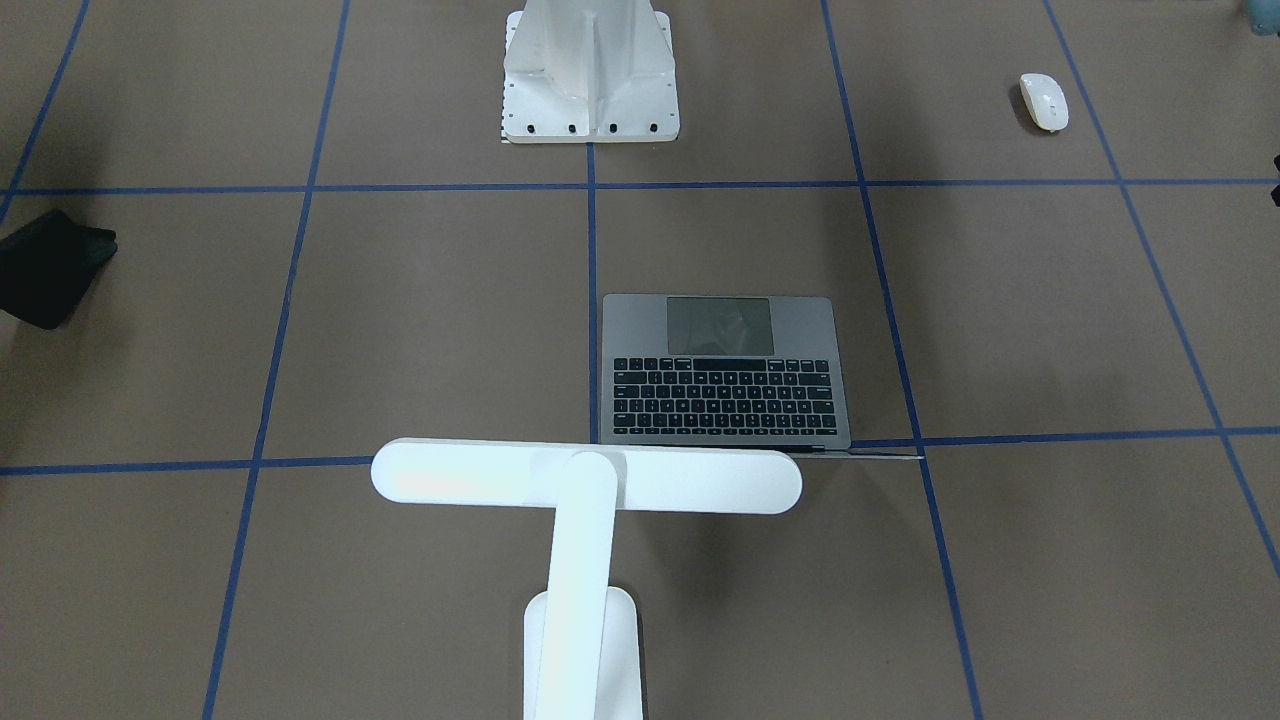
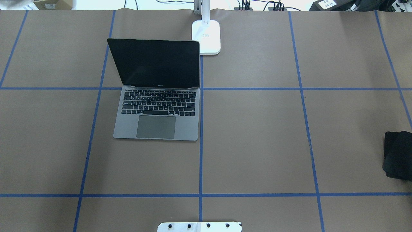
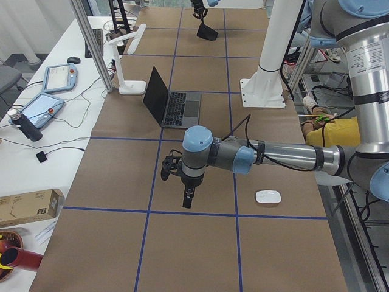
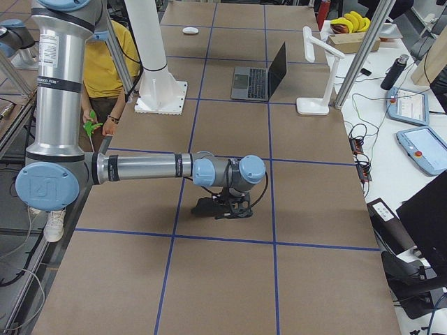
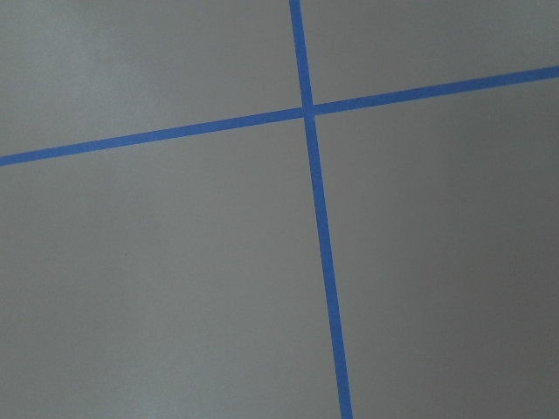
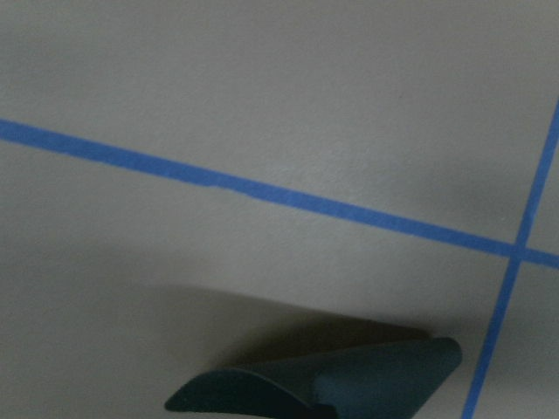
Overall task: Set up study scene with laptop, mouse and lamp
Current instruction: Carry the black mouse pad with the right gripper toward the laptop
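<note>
Laptop (image 2: 156, 127), slim space-grey metal, open beside white T-shaped desk lamp (image 2: 206, 37); white oval mouse (image 1: 1043, 101) well apart, near left gripper (image 3: 188, 198); cannot tell its spread; right gripper (image 4: 223, 206) shut

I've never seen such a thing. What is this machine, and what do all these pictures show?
It is a robot with two arms, each ending in a two-finger gripper. Two cameras look down on the table from opposite sides, two watch from its ends, and one rides on each wrist. On it stand an open laptop, a white lamp by its screen, and a white mouse. The left gripper hangs above the table; the right gripper is lifting a black pad. The left is empty, though its spread I cannot tell; the right is shut on the pad.
</note>
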